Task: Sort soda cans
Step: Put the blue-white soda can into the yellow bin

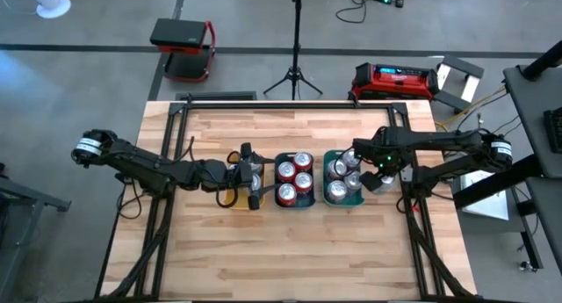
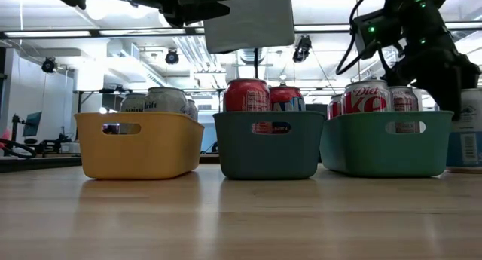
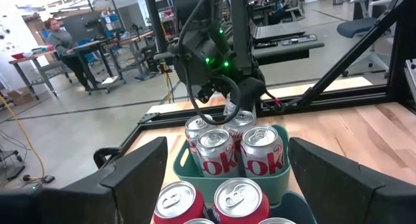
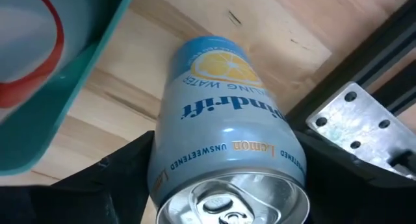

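Nearly sorted: red cans point(image 1: 295, 176) and silver cans point(image 1: 341, 180) binned mid-counter. Right tool point(image 4: 221, 165) gripping last pale-blue lemon can point(image 4: 224, 126); left tool point(image 1: 255, 182) spread open, empty.

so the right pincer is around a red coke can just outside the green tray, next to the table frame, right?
Not quite: the can between the right pincer's fingers is pale blue with a lemon on it, not a red coke can, as the right wrist view shows. The rest holds: it stands on the wood just outside the green tray, beside the table frame.
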Robot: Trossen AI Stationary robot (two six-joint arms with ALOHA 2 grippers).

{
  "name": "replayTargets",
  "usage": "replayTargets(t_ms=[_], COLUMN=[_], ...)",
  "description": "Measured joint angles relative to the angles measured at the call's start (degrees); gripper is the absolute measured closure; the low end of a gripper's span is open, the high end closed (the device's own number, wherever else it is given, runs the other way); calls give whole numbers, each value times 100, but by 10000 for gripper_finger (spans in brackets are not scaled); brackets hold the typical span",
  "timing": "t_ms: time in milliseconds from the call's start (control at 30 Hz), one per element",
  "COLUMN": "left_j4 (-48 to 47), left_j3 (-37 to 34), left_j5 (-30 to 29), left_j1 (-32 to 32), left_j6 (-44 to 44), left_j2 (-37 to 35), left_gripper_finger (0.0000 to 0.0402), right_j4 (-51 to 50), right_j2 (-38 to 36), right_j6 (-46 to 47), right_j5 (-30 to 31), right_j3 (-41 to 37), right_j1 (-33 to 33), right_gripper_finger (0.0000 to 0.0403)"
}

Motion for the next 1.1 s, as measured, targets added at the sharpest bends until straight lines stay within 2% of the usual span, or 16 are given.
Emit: replayTargets(t_ms=[133, 233, 333, 500, 700, 800, 967, 1100], left_j4=[-14, -64, -294, -547, -568, -581, -748, -894], left_j3=[0, 0, 2, 2, 2, 2, 2, 2], left_j5=[-1, -39, -487, -1366, -1617, -1617, -1627, -1655], left_j1=[0, 0, -4, 15, 77, 81, 81, 81], left_j6=[0, 82, 372, 661, 612, 499, 233, 50], left_j2=[-24, -86, -169, -201, -193, -190, -190, -187], left_gripper_finger=[99, 99, 99, 99, 99, 99, 99, 99], right_j4=[-50, -542, -1393, -1238, -1195, -989, -63, 663], right_j2=[-12, -35, -50, -304, -299, -262, -233, -98], right_j6=[-281, -463, -611, -1084, -1577, -1871, -2535, -3091], right_j5=[36, 422, 1125, 1598, 2796, 2977, 3006, 2700], right_j3=[40, 413, 1105, 2510, 3890, 4120, 4078, 4073], right_j1=[0, 2, 2, 112, 174, 177, 324, 562], right_gripper_finger=[104, 100, 92, 98, 95, 95, 96, 96])
